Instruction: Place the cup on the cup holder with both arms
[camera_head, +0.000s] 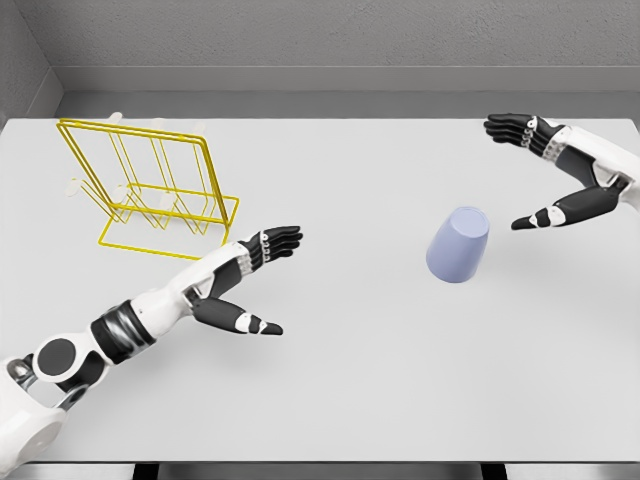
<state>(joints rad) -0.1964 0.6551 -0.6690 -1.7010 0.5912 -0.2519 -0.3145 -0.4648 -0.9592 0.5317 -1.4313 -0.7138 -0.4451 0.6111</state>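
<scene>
On the white table (330, 400) we are seeing the lavender cup (458, 245) sitting right of centre, apparently mouth-down, touching nothing else. Our right hand (560, 175) is hovering just beside it on the right — fingers spread and released, thumb low near the cup's side, four fingers higher and further back, holding nothing. Our left hand (250, 280) is hanging over the table's middle-left, fingers likewise extended and relaxed, empty, well apart from the cup. Behind it the yellow wire cup holder (150, 185) is standing at the far left, upright, prongs hard to make out.

We are judging this as the reach-to-grasp step, task barely begun. To do it well, we are advising the right hand to close in around the cup's wall from the side, thumb opposing the fingers across the widest part, not pinching the rim — the taper could make it squirt out. Pushing the cup sideways risks tipping or rolling it. The left hand should be waiting mid-table for a handover, since the holder is lying on its side of the table.
</scene>
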